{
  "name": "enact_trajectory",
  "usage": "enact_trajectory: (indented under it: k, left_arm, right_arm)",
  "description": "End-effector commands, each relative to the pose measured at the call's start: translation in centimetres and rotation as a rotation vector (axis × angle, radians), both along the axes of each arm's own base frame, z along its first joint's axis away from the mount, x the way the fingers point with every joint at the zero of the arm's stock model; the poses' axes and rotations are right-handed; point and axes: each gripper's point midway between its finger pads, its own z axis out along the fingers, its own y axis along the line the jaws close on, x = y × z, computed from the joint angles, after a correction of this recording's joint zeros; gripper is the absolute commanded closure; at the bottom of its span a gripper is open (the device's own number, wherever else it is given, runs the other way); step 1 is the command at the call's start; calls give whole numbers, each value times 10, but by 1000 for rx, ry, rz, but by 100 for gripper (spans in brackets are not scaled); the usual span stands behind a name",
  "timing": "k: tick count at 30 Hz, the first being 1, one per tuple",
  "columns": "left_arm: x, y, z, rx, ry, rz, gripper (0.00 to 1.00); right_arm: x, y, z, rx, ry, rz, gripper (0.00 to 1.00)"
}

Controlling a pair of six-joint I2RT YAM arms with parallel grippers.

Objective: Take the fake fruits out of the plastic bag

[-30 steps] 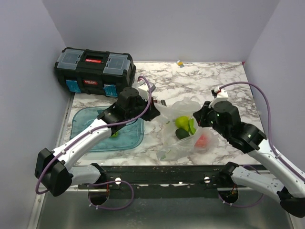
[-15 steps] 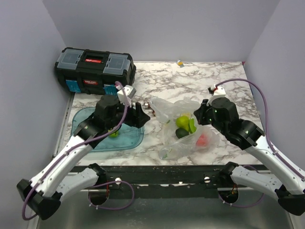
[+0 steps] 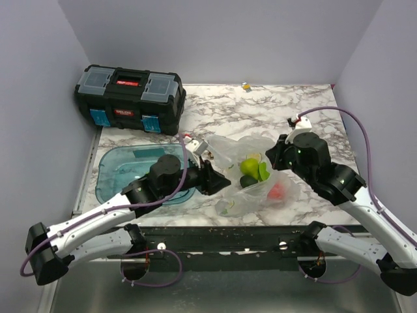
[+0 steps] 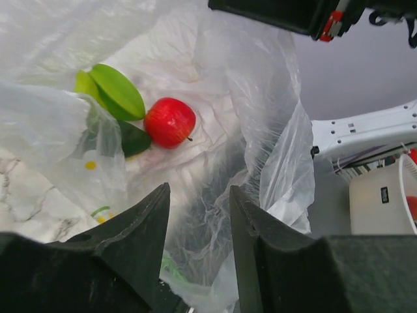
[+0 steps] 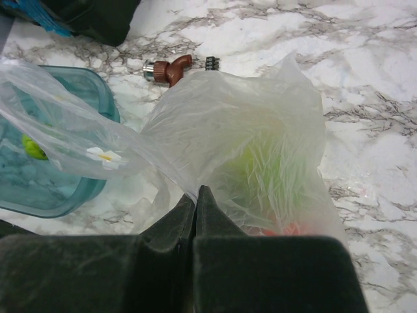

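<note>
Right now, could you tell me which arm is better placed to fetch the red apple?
Left. The left arm points open jaws straight at the red apple in the plastic bag; the right arm has its jaws shut on the bag.

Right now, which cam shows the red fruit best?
Left wrist: the red fruit sits unobscured inside the plastic bag. Top external shows a small red patch through plastic; right wrist only a faint red blur.

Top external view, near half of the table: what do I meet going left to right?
Blue tray → left gripper, jaws open → plastic bag. The right gripper, pinching the bag, overlaps it, so it is left out.
</note>
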Motion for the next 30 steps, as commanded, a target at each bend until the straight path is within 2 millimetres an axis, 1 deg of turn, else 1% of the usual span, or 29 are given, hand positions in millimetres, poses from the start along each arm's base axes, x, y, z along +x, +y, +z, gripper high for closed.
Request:
enact_trajectory:
  k: [1, 4, 6, 9, 14, 15, 18, 20, 23, 26, 29, 30]
  left_arm:
    - [15, -25, 15, -46, -27, 87, 60]
    - [21, -44, -4, -39, 5, 83, 62]
    - [26, -58, -20, 17, -14, 89, 62]
    - [40, -74, -44, 97, -24, 124, 63]
    - [52, -95, -76, 192, -9, 139, 60]
    - [53, -98, -82, 210, -6, 145, 58]
    - [59, -98, -99, 253, 18, 198, 42]
    - [61, -99, -109, 272, 31, 215, 38]
    - [65, -105, -123, 309, 49, 227, 35]
    - [67, -110, -138, 333, 67, 230, 27]
    - [69, -114, -148, 347, 77, 239, 7]
    - [69, -116, -150, 349, 75, 239, 5]
  right_arm:
    - [-6, -6, 20, 23, -29, 3, 99]
    - [-9, -3, 16, 31, -15, 16, 99]
    - [-10, -2, 9, 34, -3, 19, 99]
    - [-11, 0, 2, 36, 12, 26, 99]
    - [-14, 0, -4, 32, 27, 32, 99]
    - [-14, -1, -5, 31, 30, 31, 99]
    - [-16, -2, -7, 32, 36, 30, 99]
    - [-17, -3, -8, 33, 37, 29, 99]
    - [-18, -3, -10, 32, 41, 28, 99]
    - [-19, -5, -11, 28, 43, 23, 99]
    - [-22, -8, -14, 27, 51, 17, 99]
    - [-23, -9, -16, 23, 57, 13, 99]
